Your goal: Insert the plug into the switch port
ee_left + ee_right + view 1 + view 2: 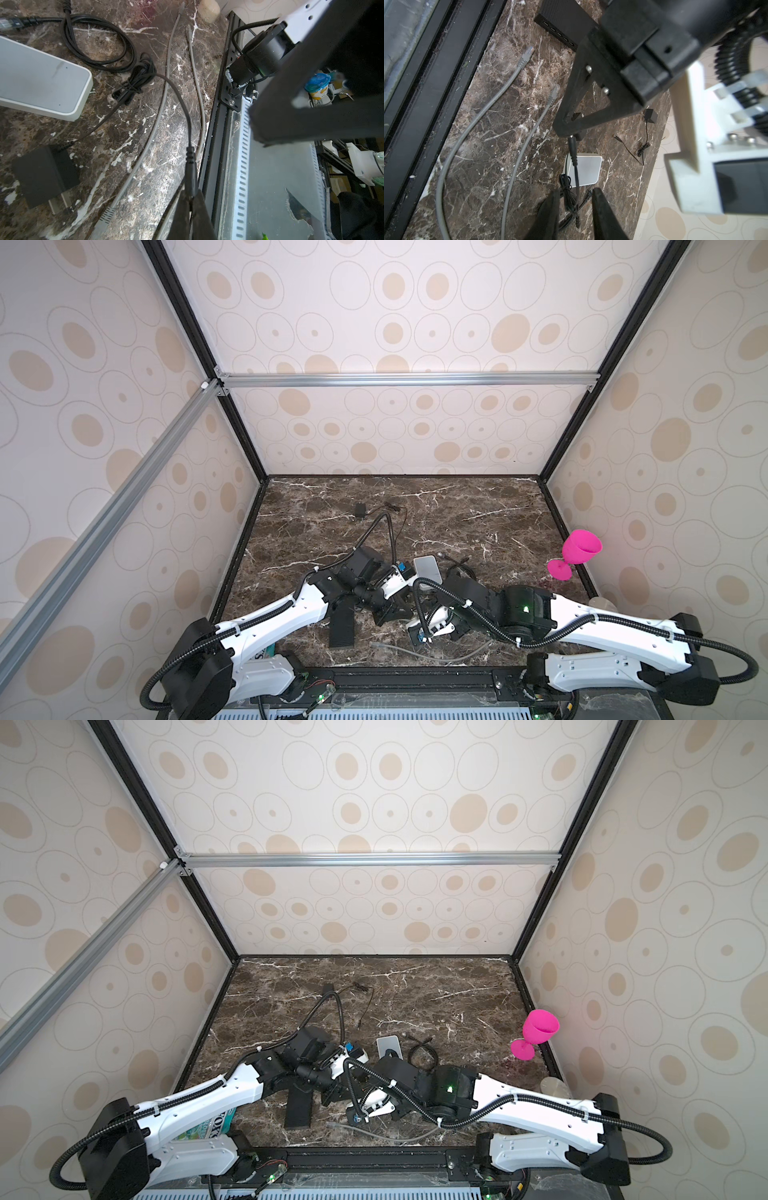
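A black plug (190,166) is clamped in the left end effector (191,195); the right end effector (575,191) is held parted, with the cable (577,178) seen between its fingers.

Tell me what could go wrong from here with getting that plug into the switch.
The left gripper pinches the barrel plug only at its fingertips, so it might twist when pushed. Its cord appears to run between the fingers of the open right gripper; closing there could tug the plug loose.
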Motion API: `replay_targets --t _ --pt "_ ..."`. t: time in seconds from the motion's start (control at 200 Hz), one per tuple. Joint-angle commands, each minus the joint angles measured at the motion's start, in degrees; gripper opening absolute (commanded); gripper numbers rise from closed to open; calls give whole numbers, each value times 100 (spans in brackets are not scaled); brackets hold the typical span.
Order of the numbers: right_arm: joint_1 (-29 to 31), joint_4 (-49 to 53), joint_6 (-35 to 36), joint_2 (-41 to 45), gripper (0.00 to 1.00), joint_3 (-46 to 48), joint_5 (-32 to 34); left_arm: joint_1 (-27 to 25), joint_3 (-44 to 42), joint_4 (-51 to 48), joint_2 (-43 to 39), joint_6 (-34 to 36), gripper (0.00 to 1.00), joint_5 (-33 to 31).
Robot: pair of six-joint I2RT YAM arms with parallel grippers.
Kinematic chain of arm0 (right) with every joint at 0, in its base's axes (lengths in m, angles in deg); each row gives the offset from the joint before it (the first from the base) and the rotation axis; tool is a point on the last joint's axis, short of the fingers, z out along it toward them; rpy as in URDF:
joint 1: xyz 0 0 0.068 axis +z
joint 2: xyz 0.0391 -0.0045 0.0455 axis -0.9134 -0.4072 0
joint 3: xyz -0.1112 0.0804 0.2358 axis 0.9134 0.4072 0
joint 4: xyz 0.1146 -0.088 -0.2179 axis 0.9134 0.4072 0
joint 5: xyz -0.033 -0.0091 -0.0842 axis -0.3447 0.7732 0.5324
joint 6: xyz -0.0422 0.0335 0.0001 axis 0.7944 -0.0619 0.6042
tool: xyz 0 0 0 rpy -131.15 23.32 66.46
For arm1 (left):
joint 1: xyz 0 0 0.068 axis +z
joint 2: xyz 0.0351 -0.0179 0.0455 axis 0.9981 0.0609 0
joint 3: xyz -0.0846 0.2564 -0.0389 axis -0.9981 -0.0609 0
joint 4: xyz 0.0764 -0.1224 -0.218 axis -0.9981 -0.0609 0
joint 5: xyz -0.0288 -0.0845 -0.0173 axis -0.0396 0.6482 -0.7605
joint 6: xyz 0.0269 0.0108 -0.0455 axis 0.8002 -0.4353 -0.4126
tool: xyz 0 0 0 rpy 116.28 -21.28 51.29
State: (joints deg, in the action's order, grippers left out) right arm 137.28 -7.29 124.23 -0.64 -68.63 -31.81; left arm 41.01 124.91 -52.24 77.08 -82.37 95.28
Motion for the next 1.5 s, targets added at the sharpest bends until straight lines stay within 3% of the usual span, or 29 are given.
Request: replay_targets --t 0.0,0.245,0.905,1.446,1.491 --pt "-44 24 -74 -196 27 98 -130 -12 21 -44 -121 202 0 148" --pt "-38 -179 38 -473 21 5 221 -12 20 -53 -68 202 0 167" --pt "-41 -295 172 -783 20 -21 521 -7 19 -53 -33 193 0 185" --pt "-38 -181 76 -869 3 -173 476 -12 19 -66 -87 171 0 88" --pt "-41 -181 43 -873 0 -173 477 -12 34 -69 -109 135 15 -48"
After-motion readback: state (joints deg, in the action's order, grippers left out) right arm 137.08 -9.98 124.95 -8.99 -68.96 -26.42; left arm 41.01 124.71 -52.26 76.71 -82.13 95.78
